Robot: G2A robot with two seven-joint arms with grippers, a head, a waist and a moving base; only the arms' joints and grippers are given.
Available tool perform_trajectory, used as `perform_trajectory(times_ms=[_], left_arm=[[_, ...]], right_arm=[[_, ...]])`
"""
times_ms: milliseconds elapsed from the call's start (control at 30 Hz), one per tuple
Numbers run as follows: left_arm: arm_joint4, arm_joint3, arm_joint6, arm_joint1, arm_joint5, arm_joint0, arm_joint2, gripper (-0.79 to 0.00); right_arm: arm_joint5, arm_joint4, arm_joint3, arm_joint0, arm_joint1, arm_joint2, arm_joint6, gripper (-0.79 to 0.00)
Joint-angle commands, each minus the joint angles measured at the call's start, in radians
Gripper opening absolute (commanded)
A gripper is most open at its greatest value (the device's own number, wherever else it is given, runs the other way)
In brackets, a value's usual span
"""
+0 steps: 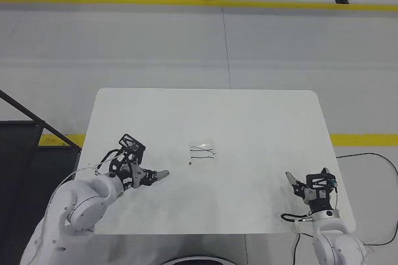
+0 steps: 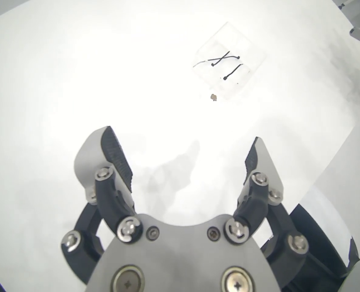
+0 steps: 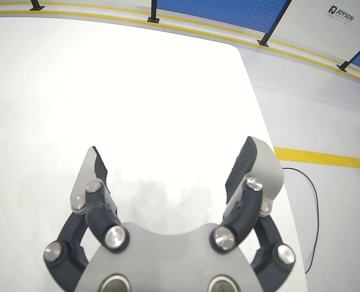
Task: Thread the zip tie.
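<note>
The white table (image 1: 252, 119) carries the whole work area, and the task is judged to be at its starting condition: no step of the threading is done. The left gripper (image 2: 183, 141) hovers over the near-left part of the table with its jaws wide apart and nothing between the pads. The right gripper (image 3: 172, 147) hovers over the near-right corner, also with jaws wide apart and empty, well apart from the work. A clear tray (image 2: 243, 40) lies flat near the table centre, between the two arms and closer to the left gripper. The zip ties (image 2: 222, 59) lie loose inside this tray: two black ties cross each other, and one shorter black tie lies just beside them. Whether any tail has entered a head is too small to tell, but none forms a loop. A small brown speck (image 2: 213, 97) rests on the table just beside the tray edge. Remaining work, as judged: pick up one tie, hold its head, feed the tail through.
</note>
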Motion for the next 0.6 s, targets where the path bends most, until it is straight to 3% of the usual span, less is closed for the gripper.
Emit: perform_trajectory(times_ms=[0,333,567], left_arm=[[-0.152,0.021,-0.040,-0.006,0.066,-0.042,0.026,0.000],[-0.524,0.264,-0.154,-0.045,0.388,-0.348,0.193,0.000],[-0.524,0.264,-0.154,-0.045,0.388,-0.348,0.193,0.000]], right_arm=[[0.000,0.000,0.000,0.000,0.000,0.000,0.000,0.000],[0.000,0.000,0.000,0.000,0.000,0.000,0.000,0.000],[0.000,0.000,0.000,0.000,0.000,0.000,0.000,0.000]])
